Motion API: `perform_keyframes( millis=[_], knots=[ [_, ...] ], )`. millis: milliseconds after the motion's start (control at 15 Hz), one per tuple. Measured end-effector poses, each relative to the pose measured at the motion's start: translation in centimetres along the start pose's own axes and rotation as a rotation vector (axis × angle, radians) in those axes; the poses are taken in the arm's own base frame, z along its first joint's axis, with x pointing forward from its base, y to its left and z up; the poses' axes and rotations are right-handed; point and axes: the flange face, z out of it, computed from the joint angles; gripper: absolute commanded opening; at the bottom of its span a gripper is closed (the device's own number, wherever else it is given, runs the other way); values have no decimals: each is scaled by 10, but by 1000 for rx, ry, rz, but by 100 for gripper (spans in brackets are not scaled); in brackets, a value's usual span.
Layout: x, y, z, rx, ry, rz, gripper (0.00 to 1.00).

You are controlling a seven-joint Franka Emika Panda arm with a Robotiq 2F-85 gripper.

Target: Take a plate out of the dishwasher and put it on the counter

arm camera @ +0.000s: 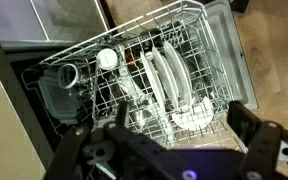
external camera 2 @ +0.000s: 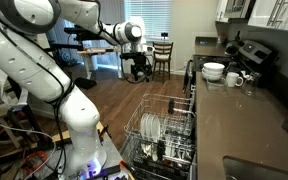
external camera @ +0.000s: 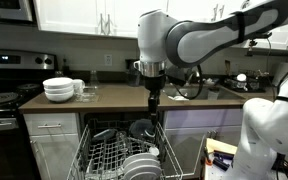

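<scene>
One arm, one gripper [external camera: 154,100], hanging over the open dishwasher [external camera: 119,150], above the rack [external camera 2: 169,125] and touching nothing. In the wrist view, two fingers [arm camera: 79,150] spread wide along the bottom edge, nothing between them.

Standing in the rack: a row of pale plates, at least two and perhaps three (overlap too close for a firm count), with a round white cup [arm camera: 106,59] and a dark tub [arm camera: 49,95] off to one side. On the worktop: one stack of white bowls [external camera: 58,90], count of bowls unclear, and one white mug [external camera 2: 234,79] just beside.

Long brown counter [external camera: 114,98] over white cabinet fronts [external camera: 54,140], more white cabinets above, a black stove [external camera: 4,100] at one end. Dishwasher door dropped down, rack drawn out over it. Beyond the kitchen, a wooden chair [external camera 2: 162,55] near a window with blinds.

The plate [arm camera: 167,75] in the middle of the row: still in the dishwasher, on edge between the tines, nearly upright with a slight lean, faces turned toward its neighbours. Rim line running from the top of the wrist view down toward the gripper. Below the gripper and apart from it.
</scene>
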Motion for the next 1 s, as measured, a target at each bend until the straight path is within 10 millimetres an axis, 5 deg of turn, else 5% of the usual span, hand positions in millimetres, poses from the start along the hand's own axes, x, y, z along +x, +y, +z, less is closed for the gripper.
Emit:
perform_keyframes(
  millis=[467, 800, 1000],
  knots=[
    [50, 6, 65, 68, 12, -107, 100],
    [64, 3, 132, 100, -114, -127, 100],
    [65, 3, 141, 104, -134, -128, 100]
  ],
)
